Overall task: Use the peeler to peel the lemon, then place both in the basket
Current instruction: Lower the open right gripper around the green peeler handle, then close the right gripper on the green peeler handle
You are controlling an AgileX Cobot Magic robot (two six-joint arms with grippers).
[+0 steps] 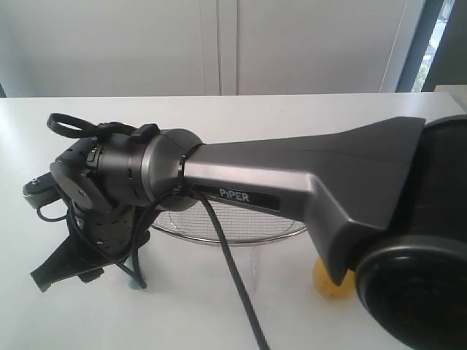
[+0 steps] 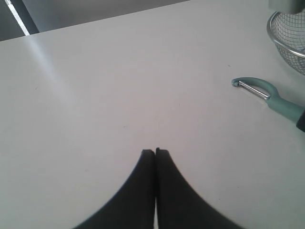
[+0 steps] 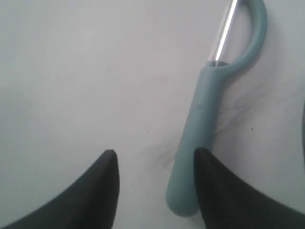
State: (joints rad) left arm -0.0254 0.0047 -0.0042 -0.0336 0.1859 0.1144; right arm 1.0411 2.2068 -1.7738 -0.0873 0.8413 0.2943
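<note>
Table: flat white matt worktop [image 1: 241, 113], faint grey smudges on its surface.
Wall: white panelled wall [image 1: 314, 44], vertical seams, behind the worktop's far edge.
Window: dark-framed bright window strip [image 1: 440, 36], beyond the far right corner.

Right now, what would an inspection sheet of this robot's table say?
Surface: white table, smooth.
Job's things: lemon on the table, half hidden by the arm; peeler lying flat near the basket.
Clutter: nothing seen.
Grippers: left gripper shut, holding nothing; right gripper open, peeler handle below its fingers, not gripped.
Cables: black cable hanging from the arm.
Surroundings: white wall panels; window edge.
</note>
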